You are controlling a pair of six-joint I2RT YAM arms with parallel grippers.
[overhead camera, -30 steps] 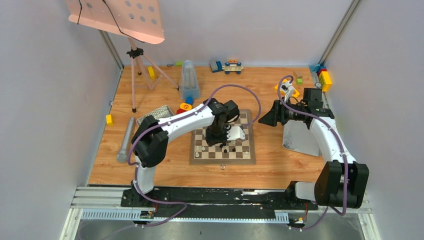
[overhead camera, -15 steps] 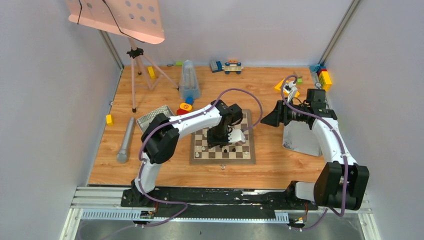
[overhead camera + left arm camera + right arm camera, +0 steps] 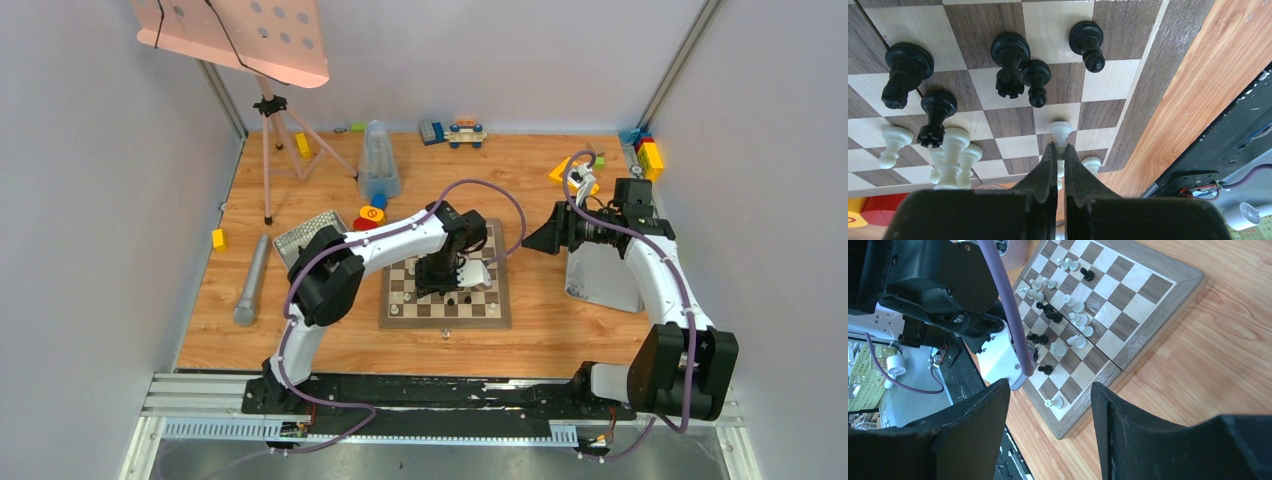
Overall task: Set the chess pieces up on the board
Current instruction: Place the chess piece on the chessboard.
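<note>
Left wrist view: clenched left gripper [image 3: 1057, 146] at a white pawn [image 3: 1061, 129], black pieces [image 3: 1010, 55] crowded beyond; right gripper [image 3: 1049, 388] hangs released.

Pawn [image 3: 1061, 129] in left pincer [image 3: 1058, 150]; black pieces [image 3: 1011, 61] ahead

Robotics lab test cell. Boxed in by plain grey panels [image 3: 90, 200], edged with aluminium rail [image 3: 200, 395], fitted with two cabled robot arms [image 3: 660, 290]; wood-grain tabletop [image 3: 560, 330] scattered with toy blocks [image 3: 650, 157].
</note>
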